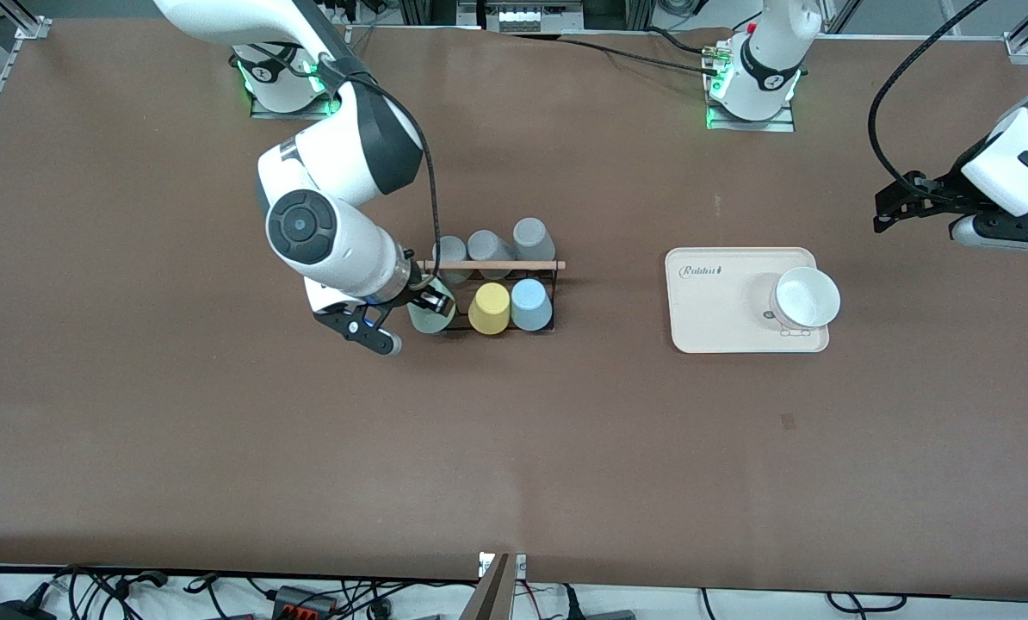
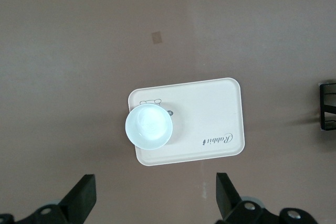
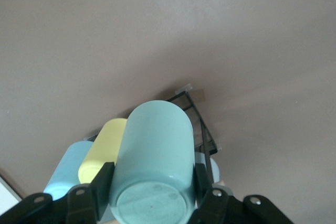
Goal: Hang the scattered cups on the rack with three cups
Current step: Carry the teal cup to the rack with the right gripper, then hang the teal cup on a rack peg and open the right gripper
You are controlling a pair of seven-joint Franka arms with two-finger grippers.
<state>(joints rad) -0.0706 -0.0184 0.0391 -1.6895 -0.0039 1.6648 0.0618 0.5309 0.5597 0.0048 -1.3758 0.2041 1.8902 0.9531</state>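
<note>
My right gripper [image 1: 432, 306] is shut on the pale mint green cup [image 1: 426, 320], held upside down at the rack's [image 1: 555, 297] end toward the right arm, in the row nearer the front camera, beside the yellow cup [image 1: 489, 308]. In the right wrist view the fingers [image 3: 105, 182] clamp the mint cup [image 3: 157, 140] over the black rack frame [image 3: 197, 119]. Its peg is hidden. The light blue cup [image 1: 531, 304] stands inverted on the rack beside the yellow cup, and it also shows in the right wrist view [image 3: 68, 166]. My left gripper [image 1: 882, 213] waits open and empty, also seen in its wrist view [image 2: 155, 195].
Three grey cups [image 1: 488, 248] fill the rack's row farther from the front camera, under the wooden rod [image 1: 497, 265]. A beige tray [image 1: 712, 310] with a white bowl [image 1: 807, 297] lies toward the left arm's end, also seen in the left wrist view [image 2: 210, 108].
</note>
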